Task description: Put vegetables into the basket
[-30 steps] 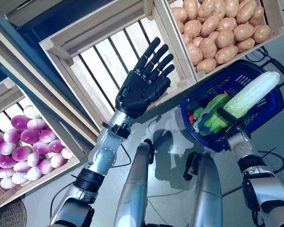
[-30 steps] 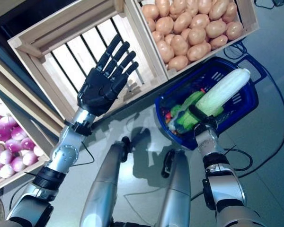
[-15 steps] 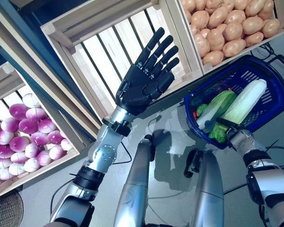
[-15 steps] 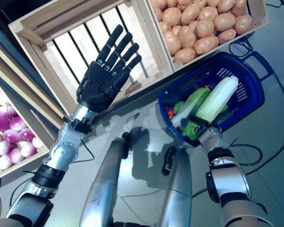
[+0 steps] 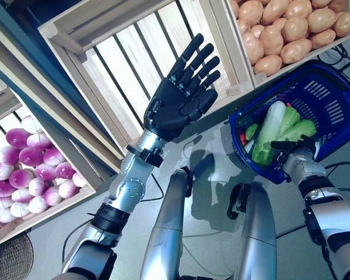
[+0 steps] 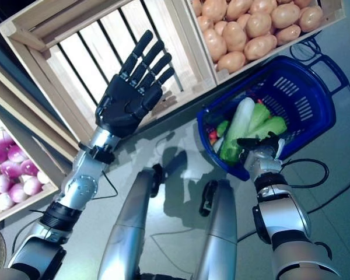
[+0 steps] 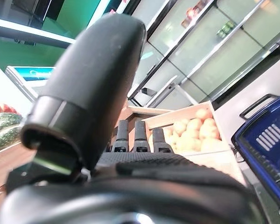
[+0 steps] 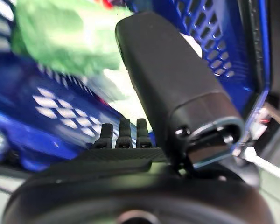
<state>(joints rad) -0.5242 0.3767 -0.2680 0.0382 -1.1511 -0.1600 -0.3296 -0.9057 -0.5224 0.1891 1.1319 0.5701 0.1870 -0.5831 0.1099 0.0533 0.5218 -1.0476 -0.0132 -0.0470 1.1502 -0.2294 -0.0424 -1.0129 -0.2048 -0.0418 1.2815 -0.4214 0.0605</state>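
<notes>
Right hand [image 5: 296, 153] at the near rim of the blue basket [image 5: 332, 116] on the floor, fingers straight and relaxed, holding nothing. Long pale cabbage [image 5: 268, 131] lying inside the basket among other green vegetables [image 5: 294, 125], leafy end toward the near rim. Left hand [image 5: 178, 102] raised in front of the empty wooden crate [image 5: 134, 70], fingers spread wide, empty. Potatoes [image 5: 286, 35] and purple-white onions [image 5: 29, 169] in the side crates. Likely firm, rounded, somewhat slippery; best cupped around the middle.
</notes>
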